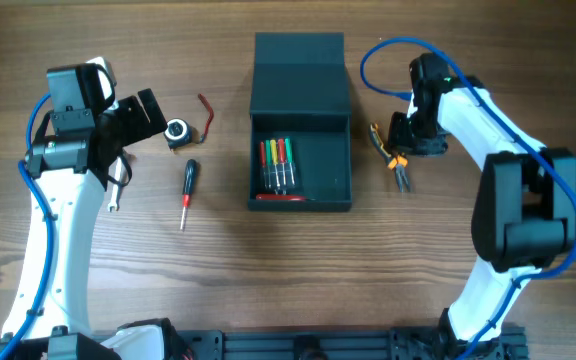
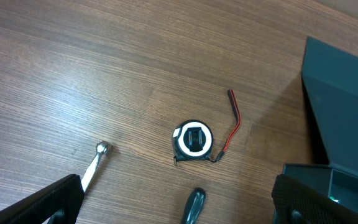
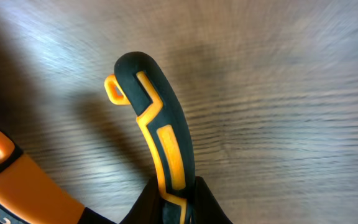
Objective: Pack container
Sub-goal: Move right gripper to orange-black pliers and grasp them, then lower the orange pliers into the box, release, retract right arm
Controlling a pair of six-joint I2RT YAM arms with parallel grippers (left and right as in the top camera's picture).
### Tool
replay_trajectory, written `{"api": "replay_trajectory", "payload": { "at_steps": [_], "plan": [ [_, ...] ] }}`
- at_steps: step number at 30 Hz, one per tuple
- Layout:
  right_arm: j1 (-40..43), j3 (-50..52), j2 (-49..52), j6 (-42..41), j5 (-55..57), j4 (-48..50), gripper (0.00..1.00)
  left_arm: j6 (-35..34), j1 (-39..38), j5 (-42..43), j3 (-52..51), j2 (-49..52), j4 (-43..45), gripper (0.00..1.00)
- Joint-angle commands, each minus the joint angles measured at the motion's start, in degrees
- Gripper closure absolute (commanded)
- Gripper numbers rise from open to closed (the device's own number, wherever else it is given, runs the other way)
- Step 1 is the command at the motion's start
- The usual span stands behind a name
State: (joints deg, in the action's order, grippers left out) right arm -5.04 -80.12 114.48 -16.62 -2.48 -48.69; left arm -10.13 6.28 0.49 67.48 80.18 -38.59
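Container (image 1: 330, 172) open at the centre of the table (image 1: 268, 270), small screwdrivers (image 1: 276, 165) inside its left half, loose screwdriver (image 1: 187, 185) on the wood to its left, right gripper (image 1: 408, 140) clamped on the pliers (image 1: 400, 170) just right of it, left gripper (image 1: 140, 118) spread wide over the tape measure (image 1: 176, 131), lid flap (image 1: 299, 75) lying open at the far side.

Container (image 1: 330, 170): dark teal-grey, matte, roughly square box, standing upright at the middle of the wooden table (image 1: 218, 260). Hinged flap lid (image 1: 299, 75) in the same colour, open, laid back on the far side. Left half holds a row of small screwdrivers (image 1: 276, 165) with red, yellow and green handles; right half is bare floor.
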Motion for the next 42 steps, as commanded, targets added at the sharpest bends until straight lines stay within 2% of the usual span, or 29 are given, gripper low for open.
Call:
{"api": "replay_trajectory", "payload": {
  "at_steps": [1,5,7,10,15,18,23,27,35,36,37,38,39,40,41,42],
  "plan": [
    [-1.07,-7.1,-11.54,3.82,-1.14,-0.2,0.96,0.92,0.33,0.72,1.05,0.09,0.17,0.0],
    [-5.81,-7.91,-21.07,16.7,-5.88,2.69,0.96,0.92,0.33,0.72,1.05,0.09,0.2,0.0],
    [-8.57,-7.91,-22.6,23.32,-8.59,2.4,0.96,0.92,0.33,0.72,1.05,0.09,0.17,0.0],
    [-13.94,-7.87,-22.45,35.93,-14.69,0.57,0.96,0.92,0.33,0.72,1.05,0.09,0.17,0.0],
    [-22.18,-7.52,-19.19,54.25,-15.61,-1.46,0.96,0.92,0.33,0.72,1.05,0.09,0.2,0.0],
    [-24.09,-7.52,-16.44,58.82,-15.61,-1.44,0.96,0.92,0.33,0.72,1.05,0.09,0.17,0.0],
    [-24.37,-7.52,-9.16,56.41,-15.58,-0.98,0.96,0.92,0.33,0.72,1.05,0.09,0.17,0.0],
    [-24.48,-7.52,-2.69,44.89,-15.37,1.2,0.96,0.92,0.33,0.72,1.05,0.09,0.17,0.0],
    [-25.92,-7.52,0.55,38.27,-9.33,3.93,0.96,0.92,0.33,0.72,1.05,0.09,0.17,0.0],
    [-25.92,-7.52,0.55,38.25,-9.33,3.8,0.83,0.92,0.33,0.72,1.05,0.09,0.17,0.0],
    [-25.92,-7.52,0.55,38.27,-9.33,3.23,0.63,0.92,0.33,0.72,1.05,0.09,0.17,0.0],
    [-25.99,-7.52,0.55,38.25,-9.33,2.47,0.53,0.92,0.33,0.72,1.05,0.09,0.17,0.0],
    [-26.05,-7.54,0.5,38.27,-9.31,1.66,0.49,0.92,0.33,0.72,1.05,0.09,0.17,0.0],
    [-26.1,-7.54,0.5,38.25,-9.35,1.03,0.41,0.92,0.33,0.72,1.05,0.09,0.2,0.0],
    [-26.14,-7.54,0.48,38.23,-9.33,0.39,0.39,0.92,0.33,0.72,1.05,0.09,0.17,0.0],
    [-26.14,-7.56,0.39,38.21,-9.33,-0.02,0.44,0.92,0.33,0.72,1.05,0.09,0.17,0.0]
  ]
}}
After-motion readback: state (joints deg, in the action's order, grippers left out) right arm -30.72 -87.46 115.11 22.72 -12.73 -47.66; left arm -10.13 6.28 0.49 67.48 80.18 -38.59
